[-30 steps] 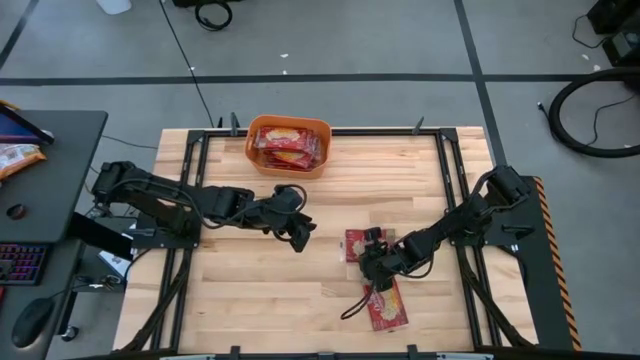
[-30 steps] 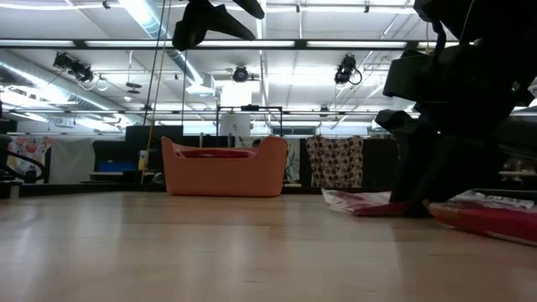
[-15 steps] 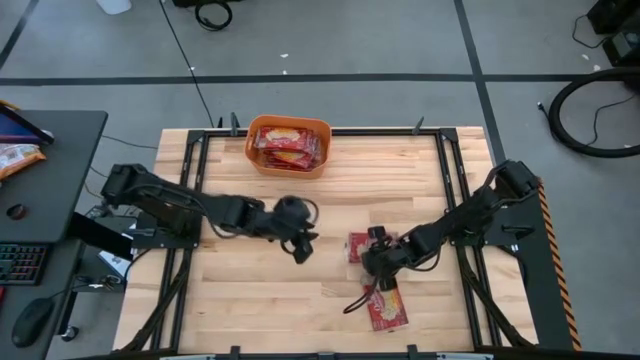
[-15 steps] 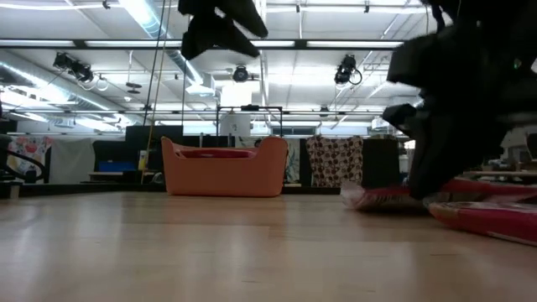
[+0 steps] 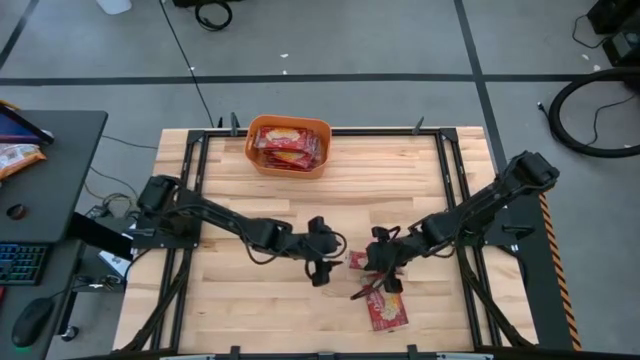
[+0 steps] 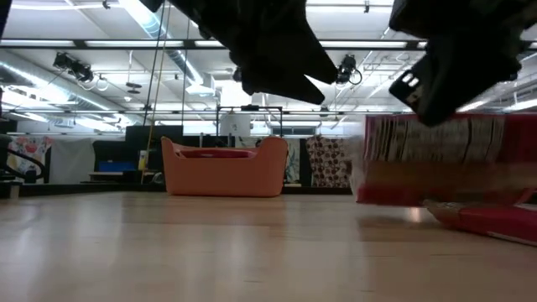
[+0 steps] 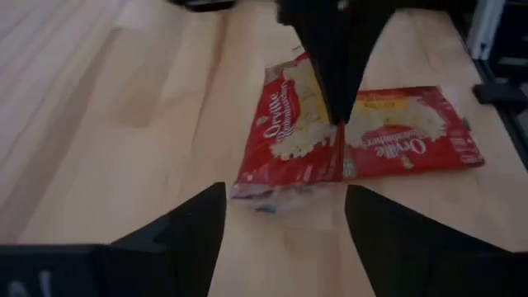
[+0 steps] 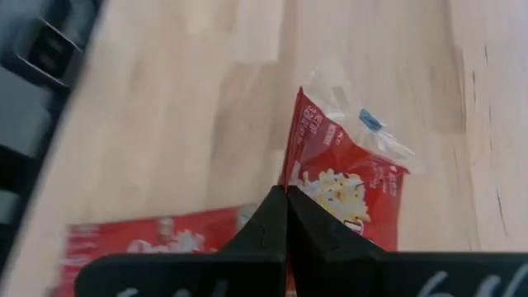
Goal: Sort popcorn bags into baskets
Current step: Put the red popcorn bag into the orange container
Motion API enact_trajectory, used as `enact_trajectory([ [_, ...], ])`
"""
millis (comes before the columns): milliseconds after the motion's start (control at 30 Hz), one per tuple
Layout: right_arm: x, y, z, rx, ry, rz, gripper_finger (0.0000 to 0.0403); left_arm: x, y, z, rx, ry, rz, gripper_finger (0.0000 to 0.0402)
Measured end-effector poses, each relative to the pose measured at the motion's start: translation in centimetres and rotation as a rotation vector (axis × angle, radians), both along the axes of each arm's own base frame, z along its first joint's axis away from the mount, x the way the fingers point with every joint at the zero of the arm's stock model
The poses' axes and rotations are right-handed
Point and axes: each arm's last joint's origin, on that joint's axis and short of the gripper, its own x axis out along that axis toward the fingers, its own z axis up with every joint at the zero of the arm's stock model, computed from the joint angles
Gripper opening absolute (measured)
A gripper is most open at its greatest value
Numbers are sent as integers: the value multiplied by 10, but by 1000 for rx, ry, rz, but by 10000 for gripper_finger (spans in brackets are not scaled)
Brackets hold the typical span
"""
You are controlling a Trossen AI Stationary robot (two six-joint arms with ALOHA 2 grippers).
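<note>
My right gripper point(image 5: 383, 268) is shut on a red popcorn bag point(image 5: 358, 261) at the table's near middle. The bag hangs broadside below the gripper in the low view point(image 6: 440, 164). My left gripper point(image 5: 322, 272) is open and hovers just to that bag's left; in the left wrist view point(image 7: 285, 223) its fingers frame the bag point(image 7: 289, 136) without touching it. A second bag point(image 5: 386, 310) lies flat on the wood close by. The orange basket point(image 5: 288, 128) stands at the far edge with several red bags point(image 5: 286, 146) inside. My right gripper pinches the bag between its two fingers point(image 7: 334, 78) at its upper long edge point(image 7: 340, 132), coming from above and pointing down. The bag hangs below the fingers on edge, its clear sealed end point(image 8: 371, 124) sticking out sideways and its lower edge point(image 6: 419, 200) just above the wood.
A black frame rail point(image 5: 190, 190) runs along the table's left side and another point(image 5: 455, 180) along its right. Bare wood point(image 5: 240, 310) lies to the near left. A desk with a keyboard point(image 5: 20, 262) stands beyond the left edge.
My left gripper has travelled toward the table's right and near edge, ending beside the held bag. My right gripper has risen and shifted slightly right, and the bag that lay flat under it now hangs on edge off the wood. The second bag has stayed put.
</note>
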Motion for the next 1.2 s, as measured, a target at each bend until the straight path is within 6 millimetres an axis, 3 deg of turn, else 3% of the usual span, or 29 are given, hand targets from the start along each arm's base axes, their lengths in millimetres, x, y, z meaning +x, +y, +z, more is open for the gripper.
enact_trajectory([
  [233,-4,-10,27,98,-104,-52,2,4,-4,-3,41,-10,-130,257],
  [533,-3,-21,54,188,-264,-86,2,8,-3,3,29,-75,-111,227],
  [667,-1,-24,63,256,-315,-84,3,11,-4,9,6,-146,-95,187],
  [1033,-6,-34,85,380,-405,-98,16,5,3,36,-79,-219,-133,25],
  [1200,-11,-46,97,453,-442,-152,58,-3,16,55,-55,-241,-117,24],
])
